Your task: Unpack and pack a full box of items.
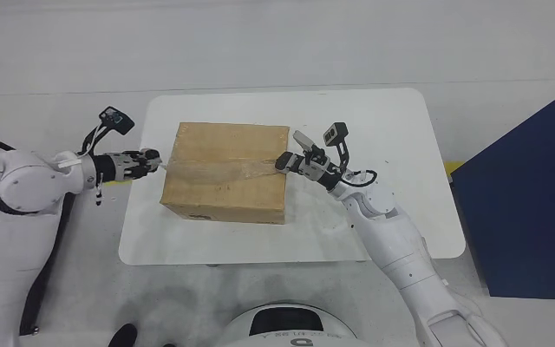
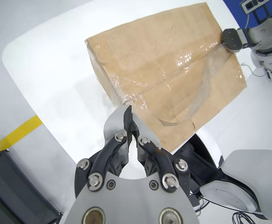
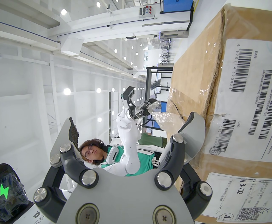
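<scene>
Box: brown rectangular cardboard box [image 1: 227,169], matt and rough, corrugated at its torn edges.
Tape: clear plastic tape strip [image 2: 184,59], glossy, wrinkled.
Labels: white printed paper labels [image 3: 246,84], smooth, matt.
Table: white rounded table [image 1: 381,121], smooth, faintly shiny.
Grippers: left gripper [image 2: 129,112] and right gripper [image 3: 131,118], matt grey shells, black textured pads, shiny metal screws.

This is a big industrial hall used as a robot lab: a high white ceiling [image 3: 25,70] with rows of round lamps [image 3: 67,91] and long ducts [image 3: 70,45]. Black frames [image 3: 148,80] and blue panels [image 3: 176,5] stand farther off, and a yellow line [image 2: 20,130] marks the floor [image 1: 260,43] by the white table [image 1: 399,121].
</scene>
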